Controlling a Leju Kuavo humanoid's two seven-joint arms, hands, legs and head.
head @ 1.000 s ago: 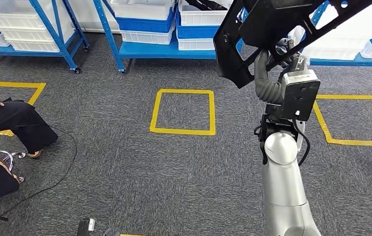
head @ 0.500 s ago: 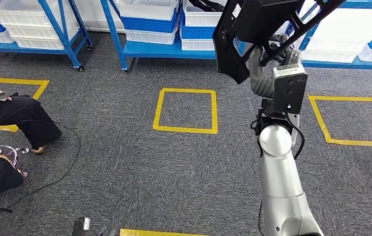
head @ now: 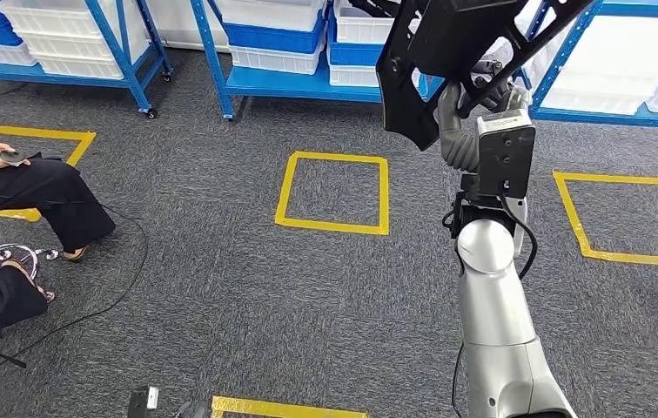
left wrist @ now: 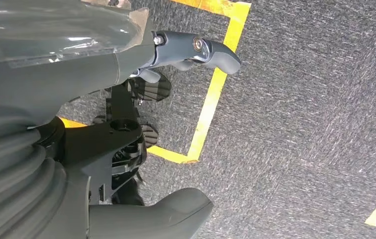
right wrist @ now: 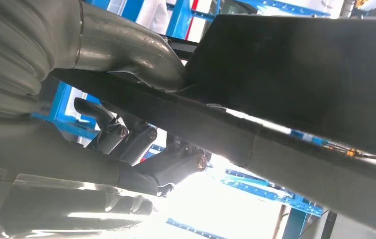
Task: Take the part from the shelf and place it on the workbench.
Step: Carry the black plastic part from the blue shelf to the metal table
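Note:
The part is a large flat black bracket with cut-outs (head: pixel 456 52). My right hand (head: pixel 475 94) grips it from below and holds it up high, in front of the blue shelves. In the right wrist view the black part (right wrist: pixel 295 69) runs across the picture, with the thumb over it and the dark fingers (right wrist: pixel 141 144) curled under its edge. My left hand (left wrist: pixel 76 64) hangs over the grey carpet with its fingers (left wrist: pixel 211 50) and thumb (left wrist: pixel 166 214) apart and nothing between them.
Blue shelves (head: pixel 273 83) with white and blue bins line the back. Yellow tape squares mark the carpet at the middle (head: pixel 334 192) and at the right (head: pixel 630 218). A seated person (head: pixel 30 196) is at the left, and a black cable (head: pixel 90 305) lies nearby.
The whole picture has shifted a little to the right, so the camera has turned. My right hand still holds the black part up, and the arm stands slightly straighter.

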